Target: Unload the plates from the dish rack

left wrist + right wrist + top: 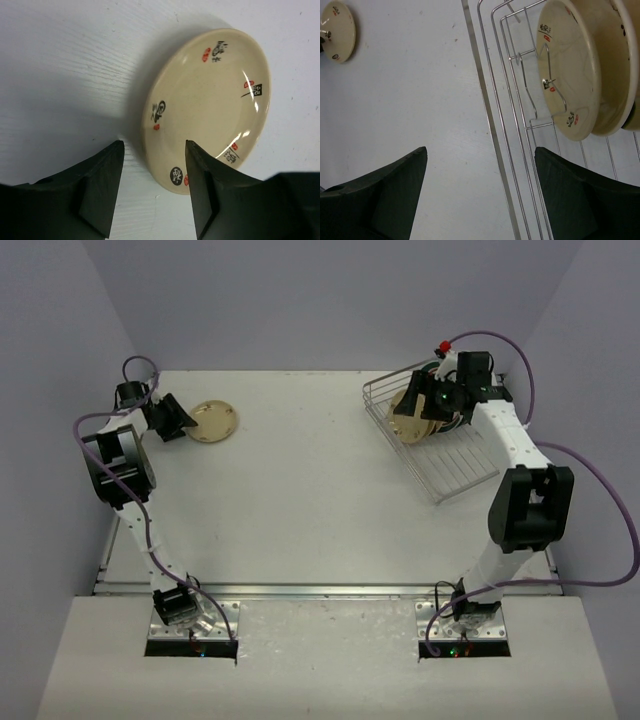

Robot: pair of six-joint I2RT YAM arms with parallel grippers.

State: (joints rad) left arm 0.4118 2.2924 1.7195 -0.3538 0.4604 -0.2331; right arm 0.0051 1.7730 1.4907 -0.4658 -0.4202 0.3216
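My top camera sits high behind the arm bases and looks down and forward, far enough back to hold the whole table (300, 500) and both arms. The left wrist camera looks out past the left gripper (154, 155), very close, onto a cream plate (210, 100) lying on the table. The right wrist camera looks past the right gripper (480, 150) along the near edge of the wire rack (492, 130), close to the standing plates (570, 75). I see the cream plate in all three views, small in the right wrist view's top left corner.
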